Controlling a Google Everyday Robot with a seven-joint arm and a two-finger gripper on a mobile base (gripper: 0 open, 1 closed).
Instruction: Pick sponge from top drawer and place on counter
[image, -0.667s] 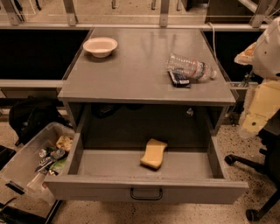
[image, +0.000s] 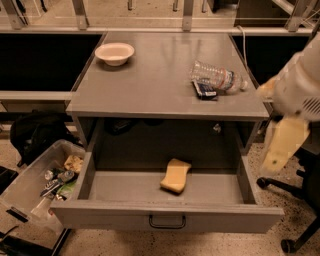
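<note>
Counter (image: 150, 85): grey, flat, matte cabinet top, spreading to the left of the gripper.
Gripper (image: 280, 147): pale, hanging just off the counter's front-right corner.
Bottle (image: 217, 77): clear plastic, lying on its side on the counter, the thing closest to the gripper.
Packet (image: 205, 90): small, dark and flat, touching the bottle's near side.
Bowl (image: 114, 53): pale, upright, at the far-left corner, well apart from the gripper.

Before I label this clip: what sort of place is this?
Likely a lab or office workspace: grey counter, open top drawer holding a sponge, office-chair base. The gripper hangs right of the drawer.
</note>
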